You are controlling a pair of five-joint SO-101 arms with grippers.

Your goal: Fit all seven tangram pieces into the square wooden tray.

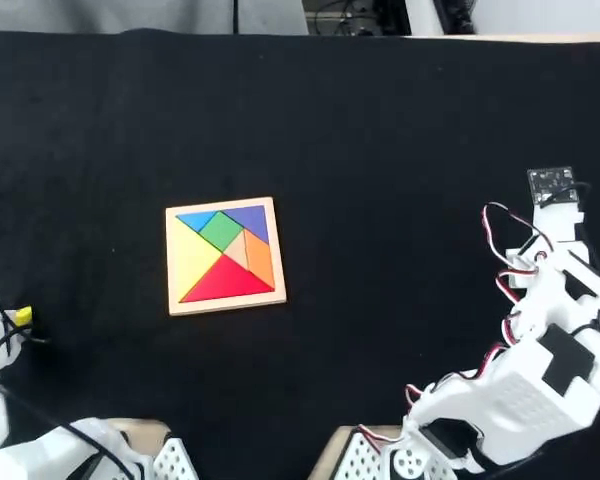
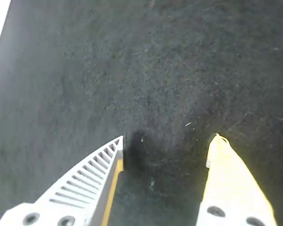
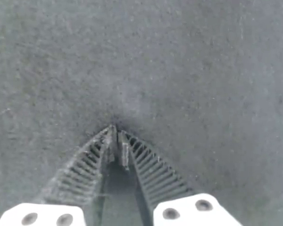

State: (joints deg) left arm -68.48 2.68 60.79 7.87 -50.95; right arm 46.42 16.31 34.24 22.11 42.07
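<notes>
**On the tabletop point(image 1: 400, 150), a full tray and two hands at rest**

Left of the middle of the black cloth lies the wooden tray point(image 1: 228, 308), flat and turned slightly askew. Inside its rim I count seven coloured shapes. A blue triangle point(image 1: 198, 218) and a purple piece point(image 1: 252, 220) lie along the far side, with a green square point(image 1: 221, 231) between them. A yellow triangle point(image 1: 190, 260) is on the left and a red triangle point(image 1: 230, 280) along the near side. An orange piece point(image 1: 260, 258) is on the right, and a pale triangle point(image 1: 238, 250) is wedged between green, orange and red. From the high view they sit edge to edge with no bare wood between them, though fine gaps would be too small to tell.

Both arms are well apart from the tray. The left arm point(image 1: 0, 345), known by its yellow finger, is at the near left edge. Its wrist view shows the left hand point(image 2: 169, 138) spread wide over bare cloth, holding nothing. The right arm point(image 1: 545, 350) is folded at the right side. The right hand point(image 3: 118, 132) has its fingertips pressed together over bare cloth, with nothing between them.

Judging from this, the fitting step looks done and the task is at or very near its end. The next move, I think, calls for little: a check that every piece lies flush, not riding on a neighbour or on the rim. If one proved proud, a light downward press with the closed right hand would suit better than a grasp, since the pieces leave no room for a finger between them
</notes>
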